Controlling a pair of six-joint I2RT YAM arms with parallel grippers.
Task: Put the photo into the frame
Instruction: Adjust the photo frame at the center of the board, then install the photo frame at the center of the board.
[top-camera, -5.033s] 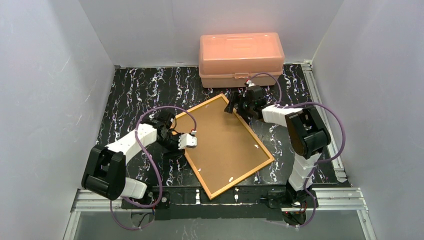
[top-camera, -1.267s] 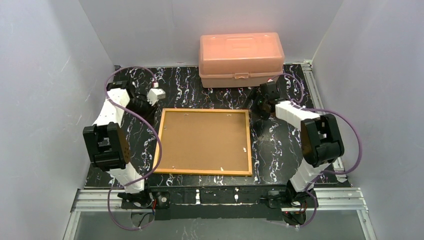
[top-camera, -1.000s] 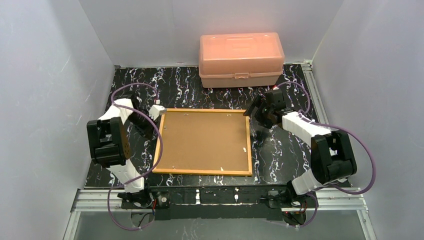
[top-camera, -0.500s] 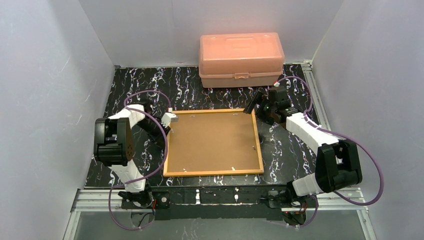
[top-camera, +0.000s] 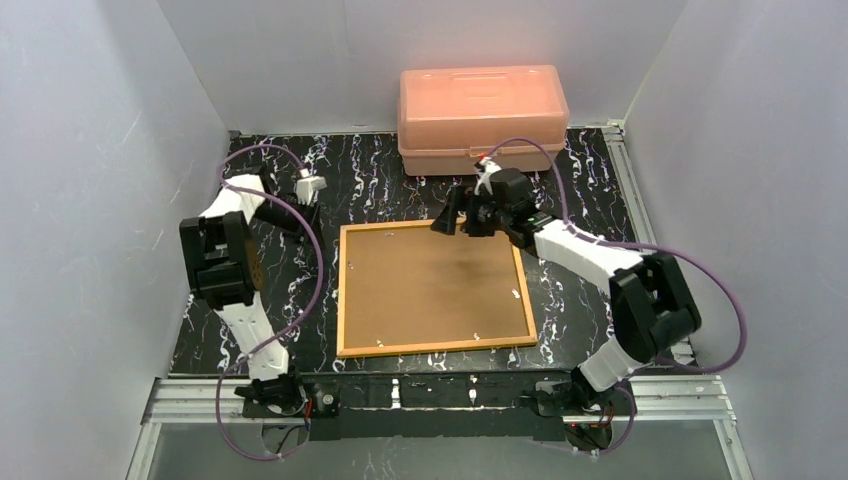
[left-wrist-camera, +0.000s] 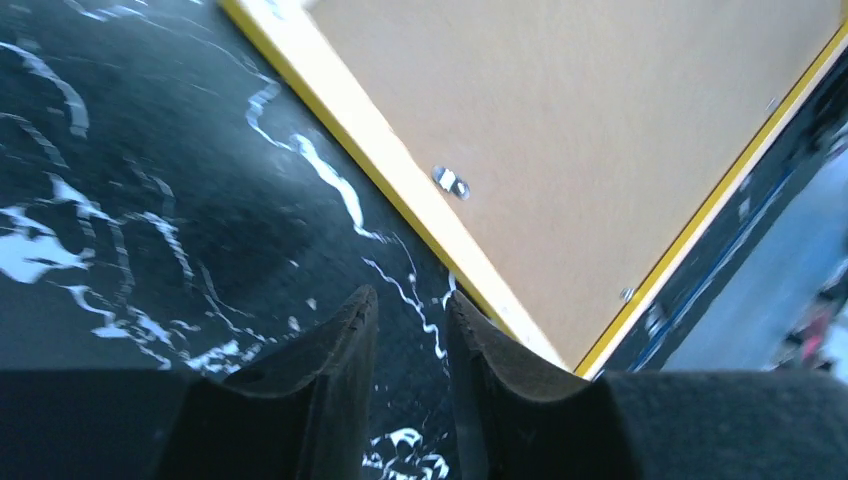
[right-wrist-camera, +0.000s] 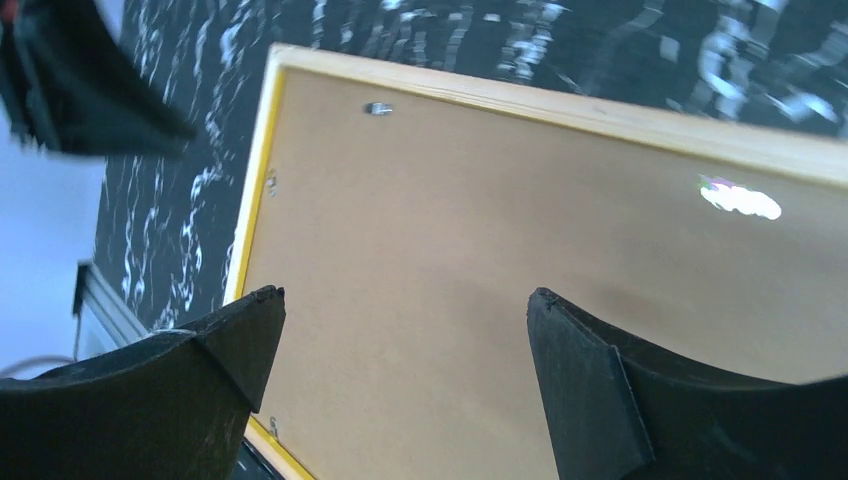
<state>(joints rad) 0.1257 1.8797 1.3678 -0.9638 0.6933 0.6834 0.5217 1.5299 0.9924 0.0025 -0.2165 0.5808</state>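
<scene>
The frame (top-camera: 430, 290) lies face down in the middle of the table, its brown back up inside a yellow-orange border. No photo shows in any view. My right gripper (top-camera: 452, 216) hovers open over the frame's far edge; in the right wrist view its jaws (right-wrist-camera: 405, 294) stand wide over the brown back (right-wrist-camera: 480, 220) with nothing between them. My left gripper (top-camera: 310, 187) is lifted at the back left, apart from the frame. The left wrist view shows it (left-wrist-camera: 410, 293) narrowly open over bare table, empty, with the frame's border (left-wrist-camera: 360, 130) just to its right.
A salmon-pink plastic box (top-camera: 482, 115) stands closed at the back of the black marbled table (top-camera: 270, 300). Small metal clips (right-wrist-camera: 377, 108) sit along the frame's back edge. Grey walls close in the left, right and rear.
My left gripper left the frame's near-left corner, rose toward the back left and closed somewhat. My right gripper swung left over the frame's far edge. The frame shifted a little to the right.
</scene>
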